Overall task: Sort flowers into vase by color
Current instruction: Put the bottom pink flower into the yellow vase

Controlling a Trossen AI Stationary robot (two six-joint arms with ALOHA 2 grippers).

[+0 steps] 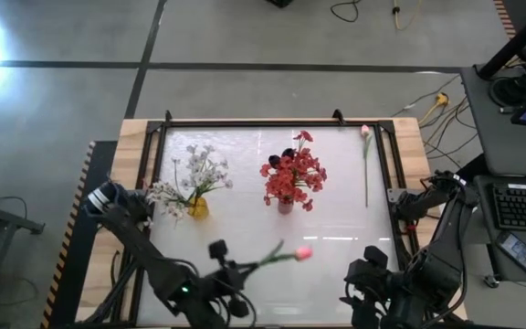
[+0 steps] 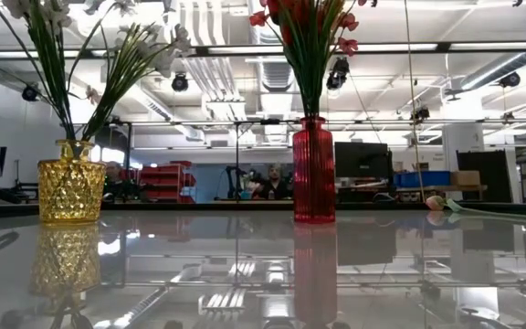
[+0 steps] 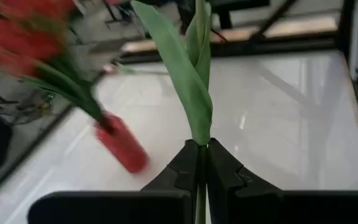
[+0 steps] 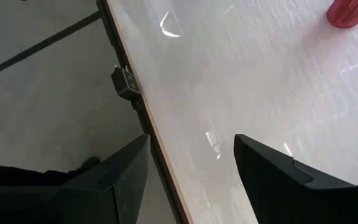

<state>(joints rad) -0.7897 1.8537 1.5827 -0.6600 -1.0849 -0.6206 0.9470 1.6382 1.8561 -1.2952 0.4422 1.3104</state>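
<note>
On the left part of the white table [image 1: 245,228] stands a yellow vase [image 1: 198,207] with white flowers [image 1: 199,170]. In the low view this vase is of faceted amber glass, and the green stems spread out of it upwards.

The left gripper [image 1: 236,270] is over the near edge of the table, a little left of the middle. Its fingers [image 3: 185,169] are fully closed on the green stem of a pink flower [image 1: 303,252]. In the left wrist view the two dark fingers press together with the stem between them, and a long green leaf rises just above the grip. From the high view the stem goes from the gripper to the right, and the pink bud is at its far end, above the table in front of the red vase.

Near the middle of the table stands the red vase [image 1: 285,206], upright, with red flowers [image 1: 292,174] and some dark buds at the back of the bunch. The two vases are well apart.

To the right, a second pink flower [image 1: 365,132] lies flat on the table along its right side, with the bud toward the far edge.

The right gripper [image 4: 191,168] waits at the near right corner. Its fingers stand apart and hold nothing; between them I see only the white table top and its edge.
</note>
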